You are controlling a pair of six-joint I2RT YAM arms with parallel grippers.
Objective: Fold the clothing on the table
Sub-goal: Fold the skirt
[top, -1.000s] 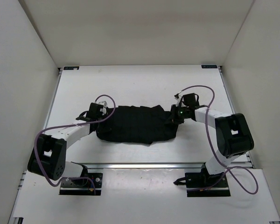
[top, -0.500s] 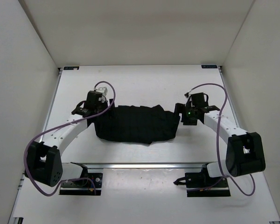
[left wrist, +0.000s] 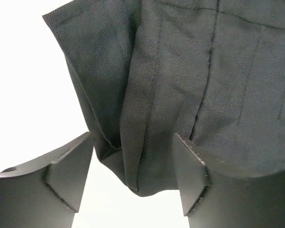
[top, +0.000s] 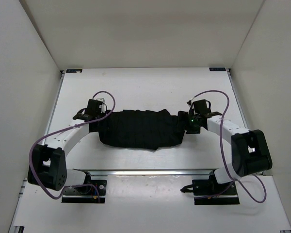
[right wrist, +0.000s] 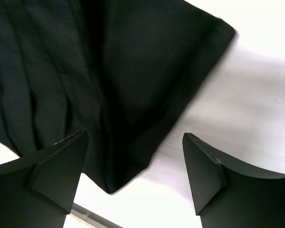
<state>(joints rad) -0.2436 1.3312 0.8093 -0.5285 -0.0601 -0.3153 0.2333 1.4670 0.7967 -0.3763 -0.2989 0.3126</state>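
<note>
One clothing (top: 140,130) item on surface (top: 136,87), folds indistinct in black. Left end effector (left wrist: 133,142), right end effector (right wrist: 135,137): both released, agape.

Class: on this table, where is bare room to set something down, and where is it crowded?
Bare: the far table between the clothing and back wall; a narrower strip between clothing and near rail. Crowded: the clothing's ends, where the left gripper and right gripper sit.

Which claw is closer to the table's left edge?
Left. The left claw sits open at the clothing's left end, nearer that side of the table; the right claw is open at the clothing's right end, farther away.
</note>
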